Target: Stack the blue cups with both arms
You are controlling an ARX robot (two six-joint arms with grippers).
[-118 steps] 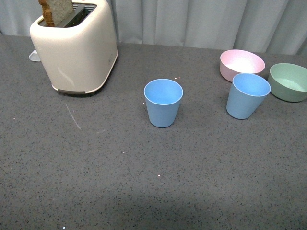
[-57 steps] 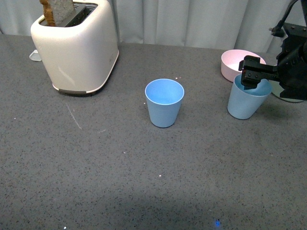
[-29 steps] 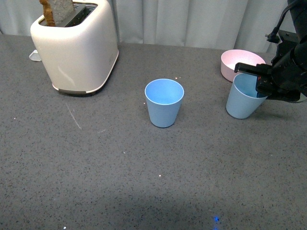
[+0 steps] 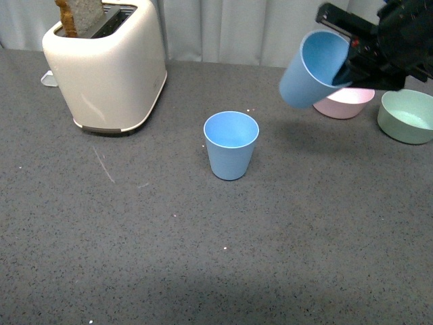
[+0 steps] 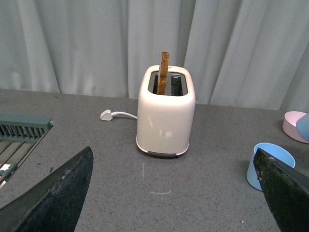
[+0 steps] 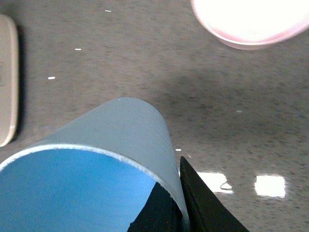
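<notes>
Two blue cups. My right pincer clamps rim of held cup, tilted in air, near pink bowl. Standing cup upright mid-table. Left pincer spread wide, empty. I judge: level held cup, centre over open mouth, lower straight.

Desk: dark grey speckled surface, scattered white flecks, one faint pale scratch in front of the toaster. Standing on it: a cream toaster at far left, with a white plug lying just behind it; one blue cup upright, mouth up, near the middle; a pink bowl and a green bowl near each other at far right.
</notes>
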